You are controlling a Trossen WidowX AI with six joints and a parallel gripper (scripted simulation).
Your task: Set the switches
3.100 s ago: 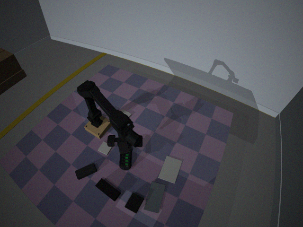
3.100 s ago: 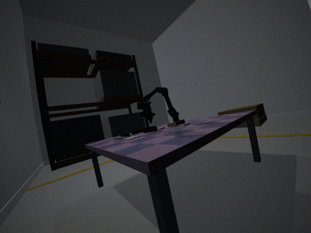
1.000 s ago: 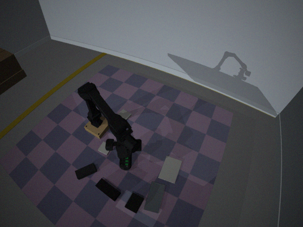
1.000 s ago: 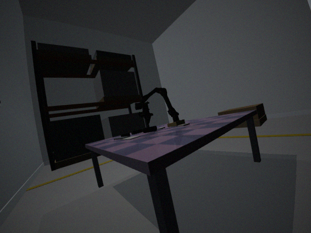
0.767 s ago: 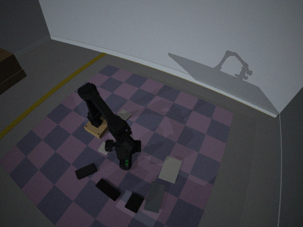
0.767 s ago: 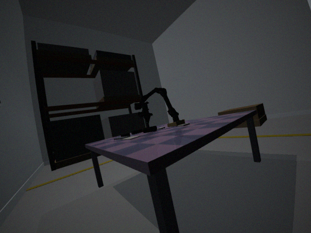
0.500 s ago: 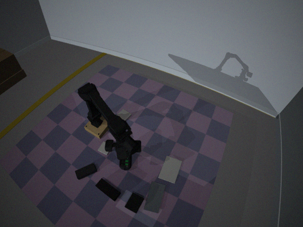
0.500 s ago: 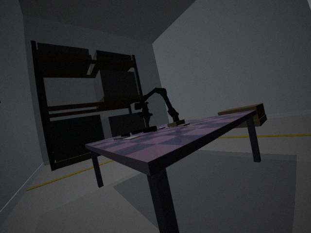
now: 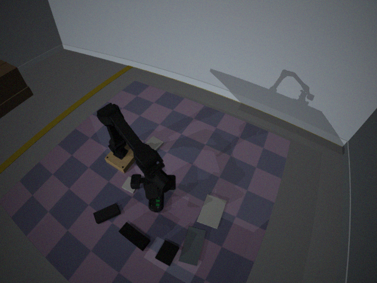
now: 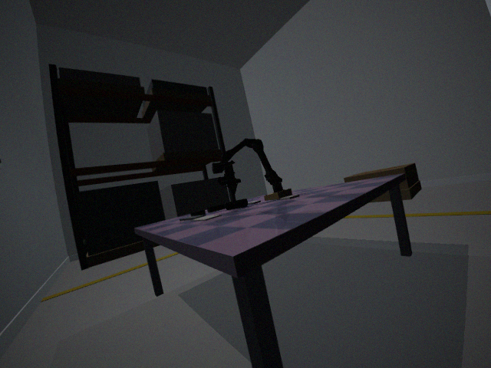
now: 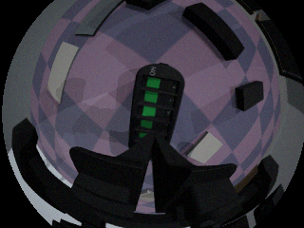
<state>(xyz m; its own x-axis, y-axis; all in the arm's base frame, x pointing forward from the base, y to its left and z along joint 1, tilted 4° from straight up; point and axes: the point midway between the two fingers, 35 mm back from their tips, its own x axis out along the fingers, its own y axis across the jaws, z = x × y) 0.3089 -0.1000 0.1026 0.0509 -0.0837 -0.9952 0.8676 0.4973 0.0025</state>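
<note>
The dark grey controller unit sits on its base on the bench, switches up. In the wrist view it runs from the upper middle down behind the fingers. An ON mark is at its far end. Several green switch ends show along its left side, with dark ends to the right. The near end and at least one switch are hidden by the fingers, and the label underneath is out of sight. My gripper is shut and empty, pointing down over the near part of the unit. Whether the tips touch it cannot be told.
Black blocks lie left of and in front of the unit. A pale plate and a grey-green plate lie on its other side. A small pale plate lies nearer the arm's wooden base.
</note>
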